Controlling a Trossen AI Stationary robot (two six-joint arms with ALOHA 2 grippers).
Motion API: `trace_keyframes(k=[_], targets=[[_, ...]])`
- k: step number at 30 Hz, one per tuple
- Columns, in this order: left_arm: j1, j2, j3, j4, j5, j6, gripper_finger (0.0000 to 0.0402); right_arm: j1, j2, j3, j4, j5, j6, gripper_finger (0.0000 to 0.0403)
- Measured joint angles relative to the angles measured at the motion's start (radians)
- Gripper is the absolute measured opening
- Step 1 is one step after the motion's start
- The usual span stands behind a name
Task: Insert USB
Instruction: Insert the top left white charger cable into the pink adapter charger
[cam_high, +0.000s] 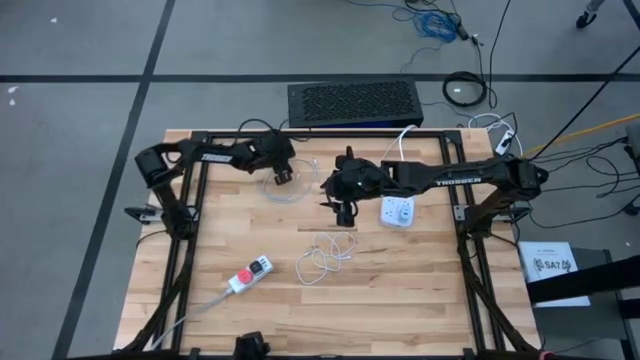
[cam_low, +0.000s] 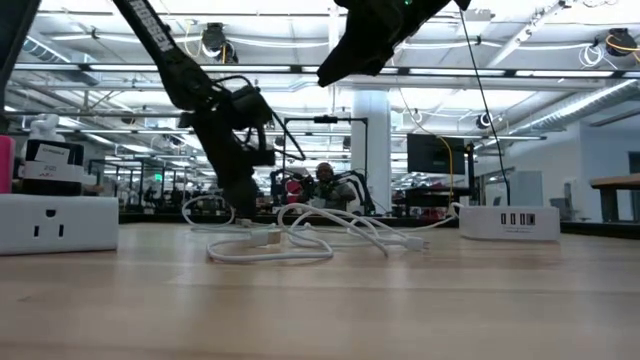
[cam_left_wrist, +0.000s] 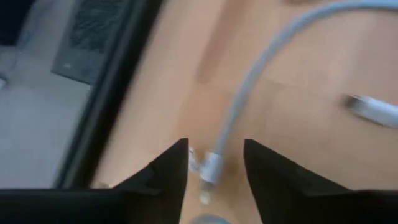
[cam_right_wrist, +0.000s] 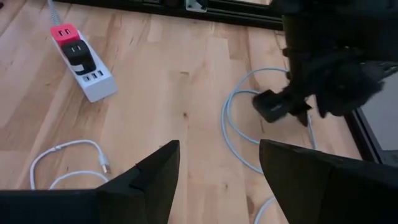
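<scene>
USB plug, silver-tipped on pale grey round cable (cam_left_wrist: 210, 167), lies on light wooden table (cam_left_wrist: 298, 162) between left gripper (cam_left_wrist: 214, 163) fingers, touching neither; jaws parted, nothing gripped. White cable coil (cam_high: 322, 258) well apart. Right gripper (cam_right_wrist: 217, 163) hovers part open, empty, beside white USB charging hub (cam_high: 397, 211).

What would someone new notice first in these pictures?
Probably the two dark arms meeting over the back middle of the wooden table: the left gripper stands open around a white cable, and the right gripper hangs open above the boards. Next, the white USB charger beside the right arm, the loose cable coil at the centre, and the power strip with a red end toward the front left.
</scene>
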Motion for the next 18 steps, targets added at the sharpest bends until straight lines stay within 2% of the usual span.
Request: trace_keyframes(k=[5,10,13,16,18], targets=[[0.025,0.068,0.036,0.004,0.007,0.024,0.0183,0.000,0.000,0.000,0.001,0.000,0.000,0.0213],[0.038,0.139,0.063,-0.024,0.036,0.019,0.0163,0.000,0.000,0.000,0.000,-0.001,0.000,0.0212],[0.037,0.146,0.067,-0.038,0.036,0.016,0.0121,0.000,0.000,0.000,0.000,-0.001,0.001,0.0212],[0.031,0.115,0.065,-0.046,0.044,0.014,0.0045,0.000,0.000,0.000,-0.001,-0.001,0.000,0.0212],[0.030,0.080,0.062,-0.063,0.046,-0.009,0.0015,0.001,0.000,0.000,-0.001,0.000,0.000,0.0212]])
